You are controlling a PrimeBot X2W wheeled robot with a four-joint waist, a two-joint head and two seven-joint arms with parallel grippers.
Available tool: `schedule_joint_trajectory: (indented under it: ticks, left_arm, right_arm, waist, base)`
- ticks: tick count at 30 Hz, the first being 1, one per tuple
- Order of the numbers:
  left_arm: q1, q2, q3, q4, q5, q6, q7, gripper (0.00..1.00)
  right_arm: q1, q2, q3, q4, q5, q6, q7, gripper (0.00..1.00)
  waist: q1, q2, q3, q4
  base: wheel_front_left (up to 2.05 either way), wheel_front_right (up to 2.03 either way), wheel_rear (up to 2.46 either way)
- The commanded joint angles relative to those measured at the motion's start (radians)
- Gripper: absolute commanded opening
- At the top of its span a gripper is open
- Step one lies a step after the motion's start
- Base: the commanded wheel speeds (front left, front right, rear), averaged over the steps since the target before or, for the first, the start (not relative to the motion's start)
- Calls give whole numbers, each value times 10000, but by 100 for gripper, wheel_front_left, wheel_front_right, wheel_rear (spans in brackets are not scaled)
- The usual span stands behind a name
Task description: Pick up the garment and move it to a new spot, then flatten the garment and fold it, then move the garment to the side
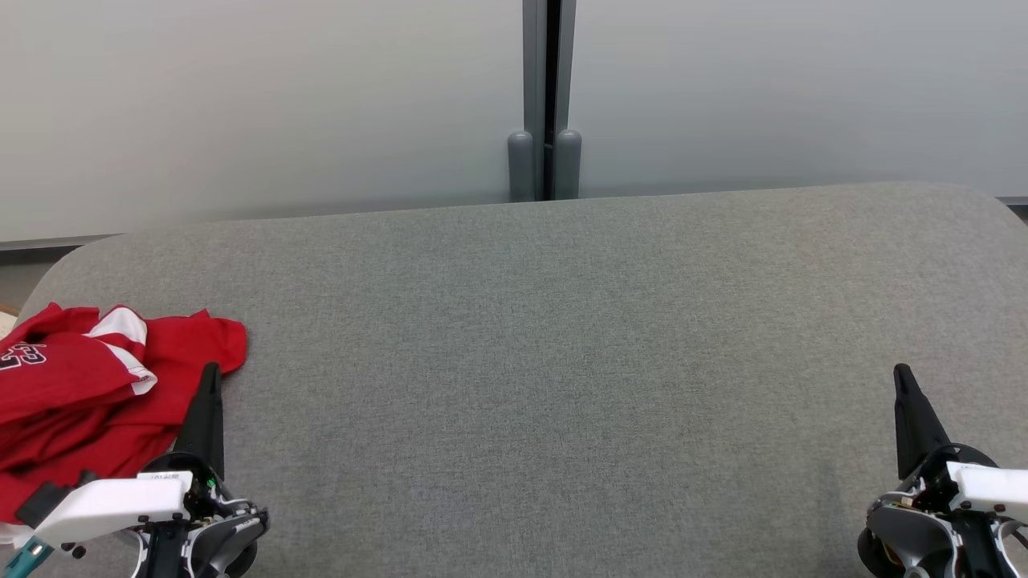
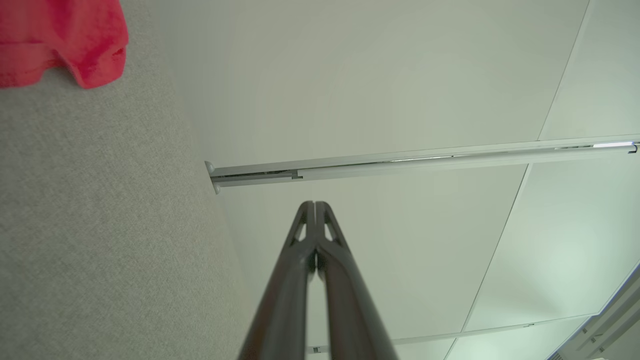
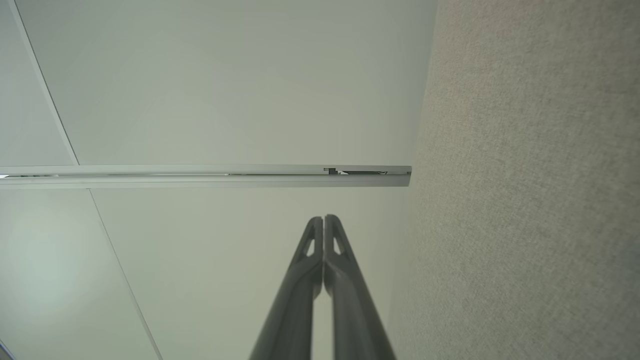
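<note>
A red garment (image 1: 88, 385) with white trim and a printed number lies crumpled at the left end of the grey upholstered surface (image 1: 562, 361); a corner of the garment (image 2: 70, 40) also shows at the top left of the left wrist view. My left gripper (image 1: 212, 371) stands just right of the garment's edge, fingers together, holding nothing. The left gripper (image 2: 315, 204) shows its tips touching. My right gripper (image 1: 901, 371) rests far away at the lower right, and the right gripper (image 3: 324, 218) is likewise shut and empty.
Pale wall panels rise behind the grey surface, joined by a grey vertical post (image 1: 546, 96) at the middle. The surface's rounded left corner (image 1: 48, 281) is close to the garment. Bare grey fabric stretches between the two grippers.
</note>
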Motion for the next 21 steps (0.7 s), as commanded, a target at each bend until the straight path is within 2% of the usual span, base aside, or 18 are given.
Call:
schedule_joint_trajectory:
  ticks: [1,18,19,21]
  left_arm:
    - [-77,22,22,5,-13,-47,24,0]
    - [-77,22,22,5,-13,-48,24,0]
    - [1,-2,-2,9,0,0,0,100]
    - [106,-40,-17,153,1,4,-5,100]
  right_arm:
    - [-107,-2,8,14,-29,0,4,0]
    - [-107,-2,8,14,-29,0,3,0]
    - [2,2,0,7,0,0,0,100]
    - [105,34,4,140,-1,0,-4,100]
  waist:
    - [0,0,0,0]
    - [0,0,0,0]
    - [0,0,0,0]
    - [0,0,0,0]
  base:
    - [0,0,0]
    - [0,0,0]
    - [0,0,0]
    - [0,0,0]
